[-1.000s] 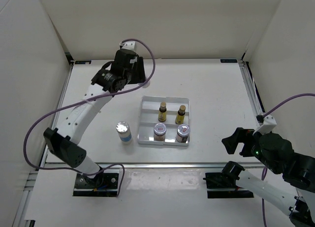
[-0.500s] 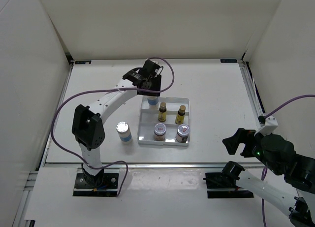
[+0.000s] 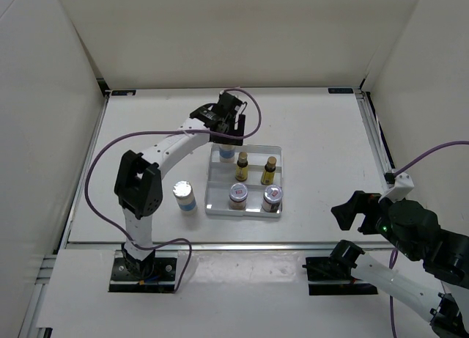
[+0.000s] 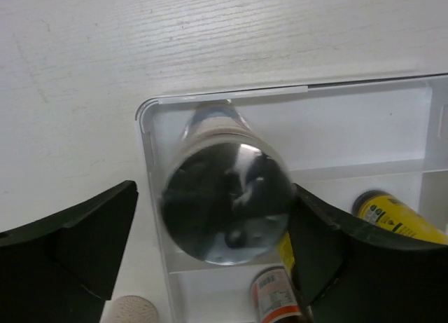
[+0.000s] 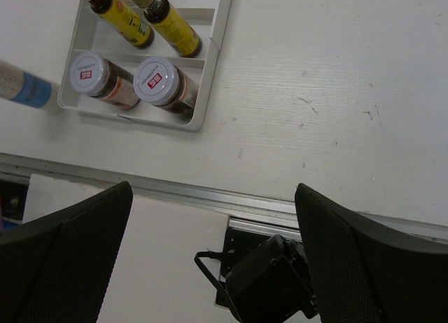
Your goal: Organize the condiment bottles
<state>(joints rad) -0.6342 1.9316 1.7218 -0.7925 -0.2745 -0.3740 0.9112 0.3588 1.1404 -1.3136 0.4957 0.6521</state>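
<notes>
Condiment bottles point(image 3: 241, 166) are nearly all in the tray point(image 3: 283, 184). Two amber ones and two white-lidded jars point(image 3: 238, 196) stand just beside the left hand point(image 4: 213, 190). One white-blue bottle point(image 4: 227, 204) stands in the corner compartment between its fingers, which look spread slightly wider than it. I judge one step remains: the second white-blue bottle point(image 3: 185, 196), on the counter point(image 3: 322, 133) well apart from that hand. The right hand point(image 5: 213, 197) gapes wide, empty.
</notes>
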